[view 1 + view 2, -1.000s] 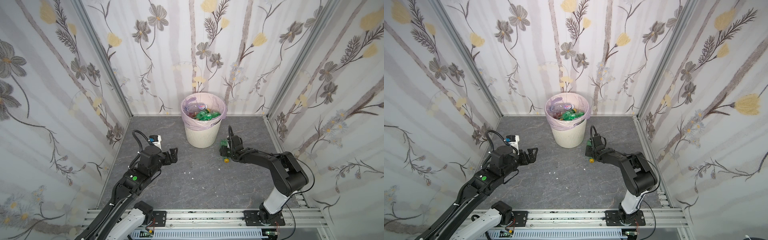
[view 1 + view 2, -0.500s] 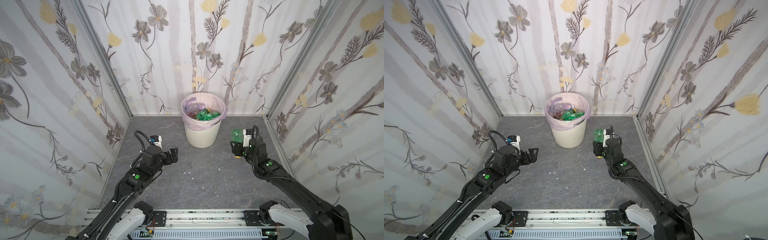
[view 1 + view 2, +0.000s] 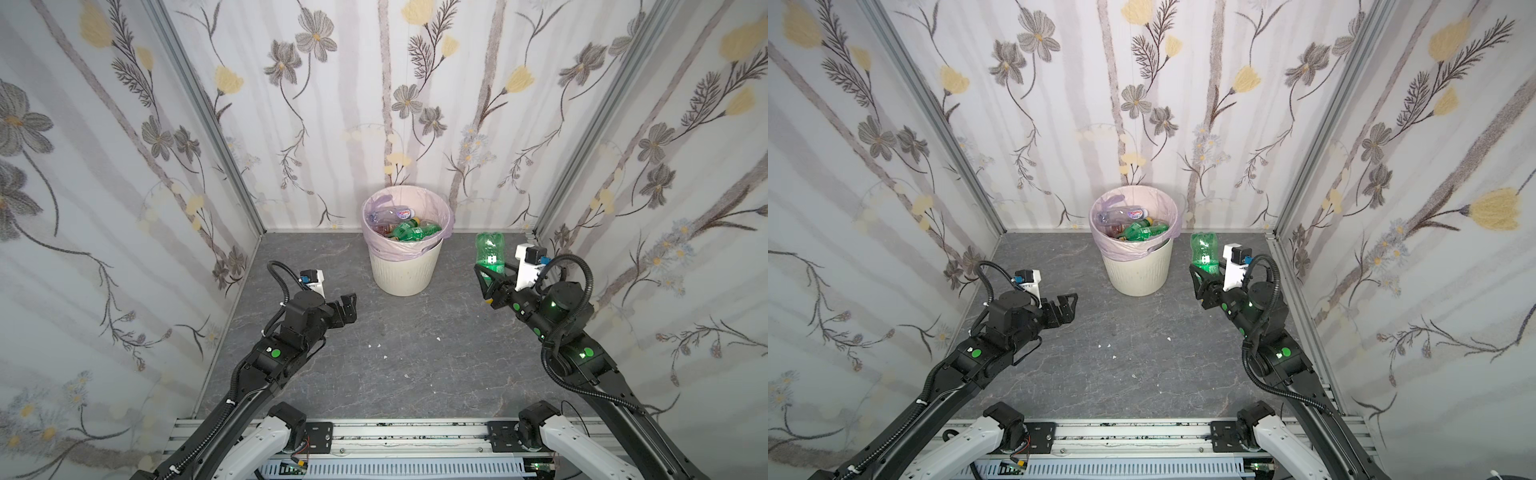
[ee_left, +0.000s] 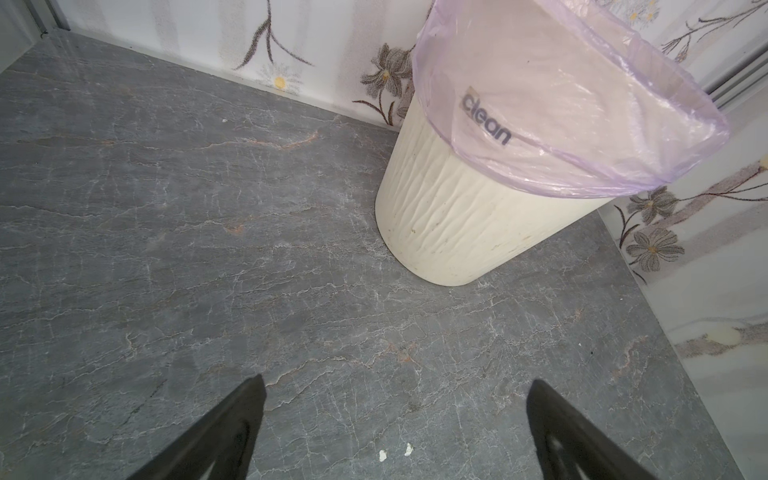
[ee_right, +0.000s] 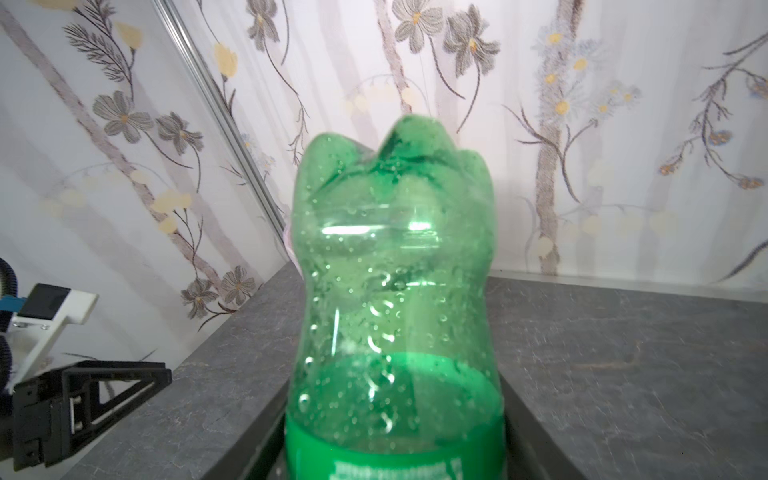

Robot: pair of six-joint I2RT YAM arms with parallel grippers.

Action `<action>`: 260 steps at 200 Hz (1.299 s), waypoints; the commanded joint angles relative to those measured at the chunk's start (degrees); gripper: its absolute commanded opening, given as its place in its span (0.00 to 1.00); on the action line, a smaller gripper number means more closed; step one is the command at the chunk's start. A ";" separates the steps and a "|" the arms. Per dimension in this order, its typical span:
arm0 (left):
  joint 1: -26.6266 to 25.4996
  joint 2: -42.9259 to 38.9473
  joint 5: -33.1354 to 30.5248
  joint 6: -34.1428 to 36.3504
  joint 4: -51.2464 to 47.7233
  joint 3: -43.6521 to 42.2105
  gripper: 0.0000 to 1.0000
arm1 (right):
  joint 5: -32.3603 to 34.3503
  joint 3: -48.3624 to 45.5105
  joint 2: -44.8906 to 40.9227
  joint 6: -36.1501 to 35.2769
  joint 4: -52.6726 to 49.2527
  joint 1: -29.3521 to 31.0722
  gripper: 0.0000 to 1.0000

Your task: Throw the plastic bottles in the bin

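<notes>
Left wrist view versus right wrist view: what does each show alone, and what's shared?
Only left wrist: the side of the round cream-white ribbed plastic bin, its "clean" label, and white crumbs. Only right wrist: the green plastic bottle, base away from the camera, clamped in the right end effector. Both: the grey stone-patterned floor, flowered walls, and the open left end effector.

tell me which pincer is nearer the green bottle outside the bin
Right. The right pincer grips the green bottle beside the bin; the left pincer stands open on the bin's other side.
</notes>
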 commanded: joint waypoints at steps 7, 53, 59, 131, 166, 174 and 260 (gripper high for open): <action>0.10 0.99 1.56 -1.22 4.93 -0.42 1.00 | -3.21 16.51 16.51 -2.22 4.13 0.10 0.43; 0.10 6.11 3.51 -2.23 10.61 0.65 1.00 | -5.50 52.64 47.63 -0.20 -9.74 0.12 0.90; 0.10 6.10 3.20 -1.87 10.61 0.64 1.00 | -5.76 53.51 48.12 -0.24 -10.84 0.10 0.92; 0.16 8.83 -3.62 1.23 10.74 1.59 1.00 | -4.29 33.04 30.64 -4.02 -6.13 -1.71 0.96; 0.92 10.40 -12.63 4.79 12.63 2.28 1.00 | -0.60 23.31 23.64 -4.86 -4.18 -3.70 1.00; 1.53 10.86 -14.24 6.24 13.82 2.11 1.00 | 0.14 20.63 21.96 -4.94 -3.07 -4.31 1.00; 12.41 20.51 -19.26 13.96 54.72 -16.94 1.00 | 18.70 -9.51 9.52 -7.76 16.14 -14.80 1.00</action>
